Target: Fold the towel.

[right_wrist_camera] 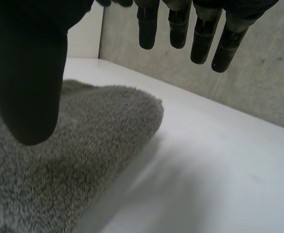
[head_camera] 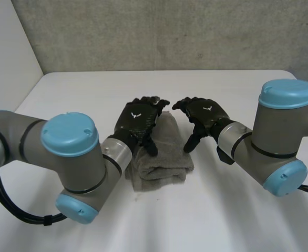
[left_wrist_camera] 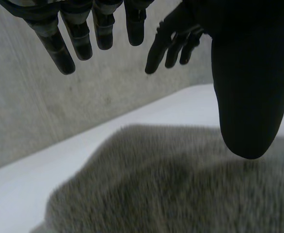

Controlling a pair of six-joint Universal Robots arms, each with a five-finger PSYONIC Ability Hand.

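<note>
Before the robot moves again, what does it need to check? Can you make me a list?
1. Towel folded into a bundle on the table: ok.
2. Left hand holding nothing: ok, its fingers are straight, above the towel.
3. Right hand holding nothing: ok, its fingers are straight, over the towel's edge.
4. Hands not bumping each other: ok, but their fingertips are close together over the far end.
5. Far end of the towel tidy: cannot tell, the hands cover it.
</note>
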